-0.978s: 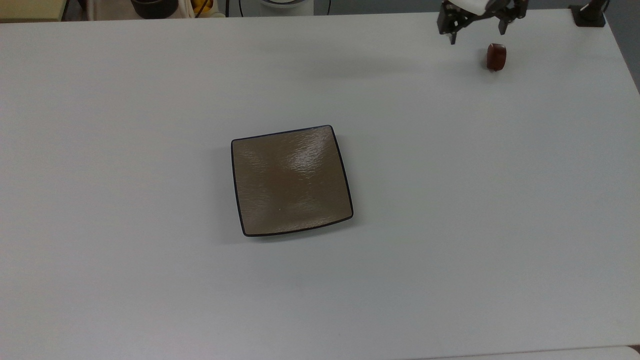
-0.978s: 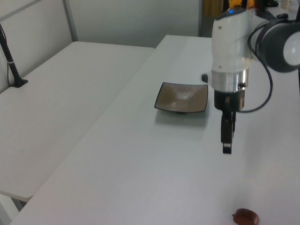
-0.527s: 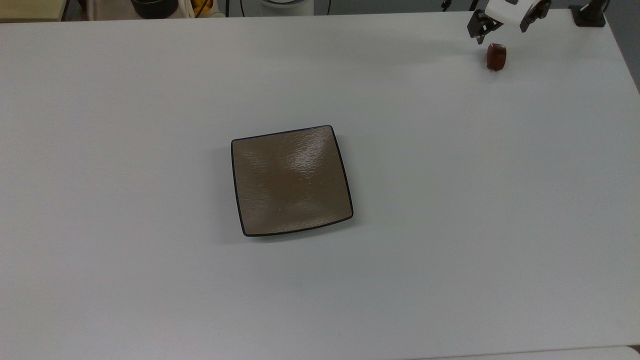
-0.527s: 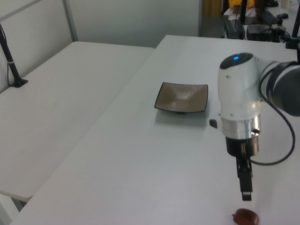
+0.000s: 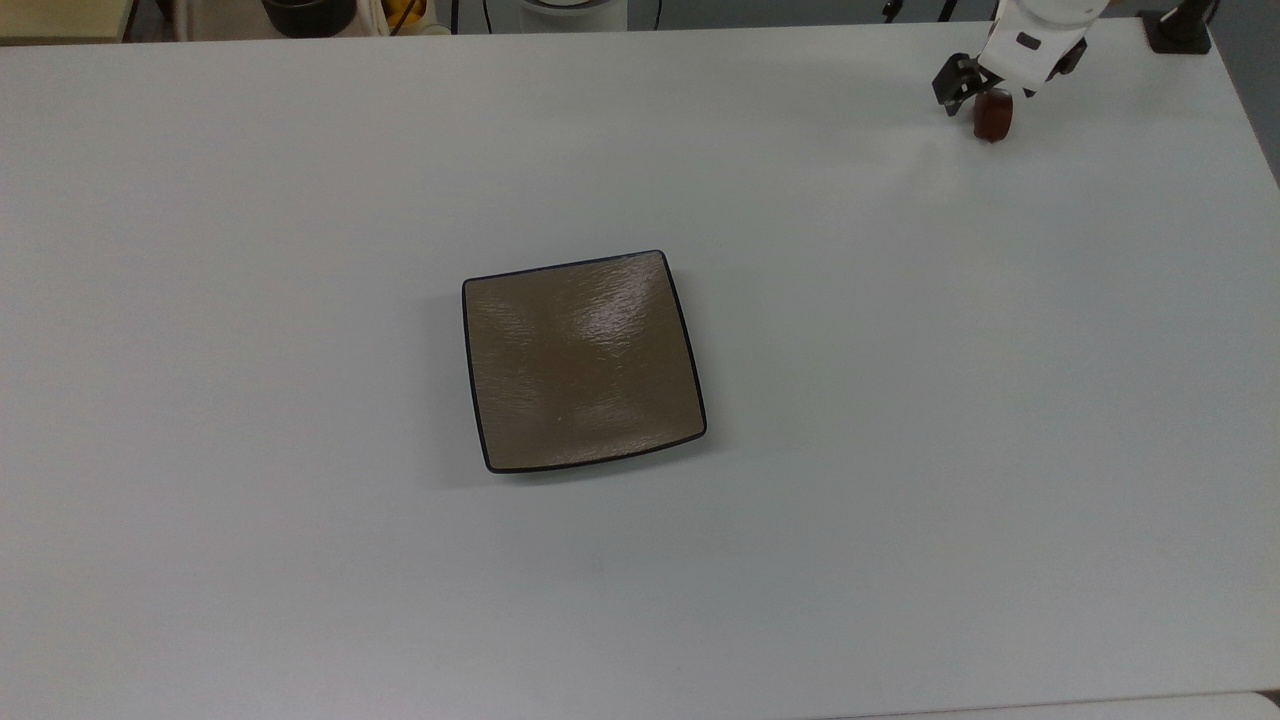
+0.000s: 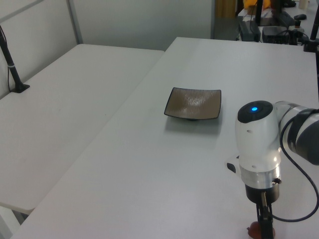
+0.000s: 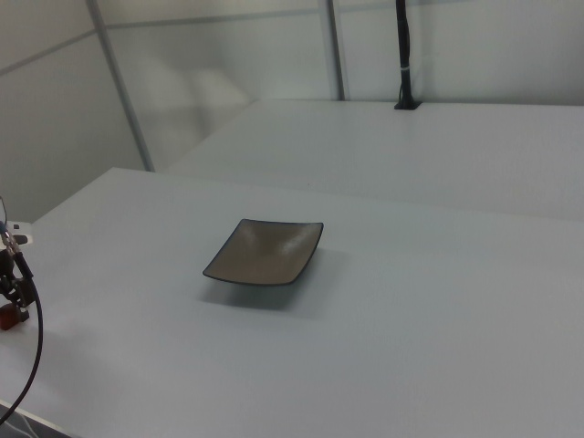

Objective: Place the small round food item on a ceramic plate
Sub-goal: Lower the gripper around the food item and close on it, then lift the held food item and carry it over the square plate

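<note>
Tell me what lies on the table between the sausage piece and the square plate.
Nothing: in the top view, only bare white table runs from the sausage piece, under the gripper, to the square plate.

Robotics lab: bare white tables (image 6: pixel 75 124), partition panels (image 7: pixel 228 64), mounted robot arm (image 6: pixel 256 149)

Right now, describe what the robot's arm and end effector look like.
The arm is a glossy white rounded casing with a small blue light on top, grey at the joint behind it, ending in a silver metal ring. A thin black cable loops beside it. The end effector is black, with slim dark fingers below the ring.
</note>
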`<action>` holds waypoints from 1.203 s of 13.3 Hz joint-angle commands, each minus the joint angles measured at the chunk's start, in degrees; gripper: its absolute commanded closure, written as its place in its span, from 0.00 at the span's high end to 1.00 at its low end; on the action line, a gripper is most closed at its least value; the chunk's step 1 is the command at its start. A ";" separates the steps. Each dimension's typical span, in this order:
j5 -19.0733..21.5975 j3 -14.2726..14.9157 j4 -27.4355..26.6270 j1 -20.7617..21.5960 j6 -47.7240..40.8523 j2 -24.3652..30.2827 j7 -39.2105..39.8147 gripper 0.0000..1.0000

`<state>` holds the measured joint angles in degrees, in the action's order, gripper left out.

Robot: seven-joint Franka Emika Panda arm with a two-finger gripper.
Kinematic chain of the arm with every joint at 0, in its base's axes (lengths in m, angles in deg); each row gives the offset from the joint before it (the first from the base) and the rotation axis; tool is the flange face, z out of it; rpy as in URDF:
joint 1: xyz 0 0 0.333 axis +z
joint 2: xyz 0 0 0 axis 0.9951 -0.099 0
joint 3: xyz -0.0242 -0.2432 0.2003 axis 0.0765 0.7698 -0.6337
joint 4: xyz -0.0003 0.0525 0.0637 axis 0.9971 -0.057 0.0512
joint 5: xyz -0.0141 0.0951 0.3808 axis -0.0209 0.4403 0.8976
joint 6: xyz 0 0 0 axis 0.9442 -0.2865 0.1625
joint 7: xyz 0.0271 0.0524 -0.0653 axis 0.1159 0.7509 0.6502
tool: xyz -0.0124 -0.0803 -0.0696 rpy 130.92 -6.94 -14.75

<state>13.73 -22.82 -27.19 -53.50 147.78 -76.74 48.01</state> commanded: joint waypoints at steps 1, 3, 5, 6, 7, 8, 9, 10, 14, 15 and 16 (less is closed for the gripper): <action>-3.25 0.51 0.79 0.73 3.03 -1.62 -3.66 0.43; -3.51 0.51 0.88 0.65 3.03 -1.53 -3.58 0.38; -5.87 0.51 0.79 0.65 2.60 -0.83 -3.40 0.38; -6.06 0.51 0.79 0.39 2.33 0.48 -3.23 0.38; -6.06 0.51 0.79 0.21 2.24 1.54 -3.05 0.38; -6.06 0.51 0.79 -0.75 2.07 3.20 -2.62 0.38; -6.06 0.51 0.79 -1.54 0.85 4.52 -2.00 0.38; -6.06 0.51 0.79 -2.42 -1.60 5.75 -0.69 0.38; -5.27 2.35 4.91 -7.69 -15.57 9.19 10.90 0.38; -5.10 4.97 6.75 -7.88 -20.56 9.45 15.53 0.38; -5.09 6.65 7.64 -7.88 -23.39 9.63 18.97 0.38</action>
<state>8.17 -20.77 -22.60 -61.02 133.02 -68.01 57.50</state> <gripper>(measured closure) 0.617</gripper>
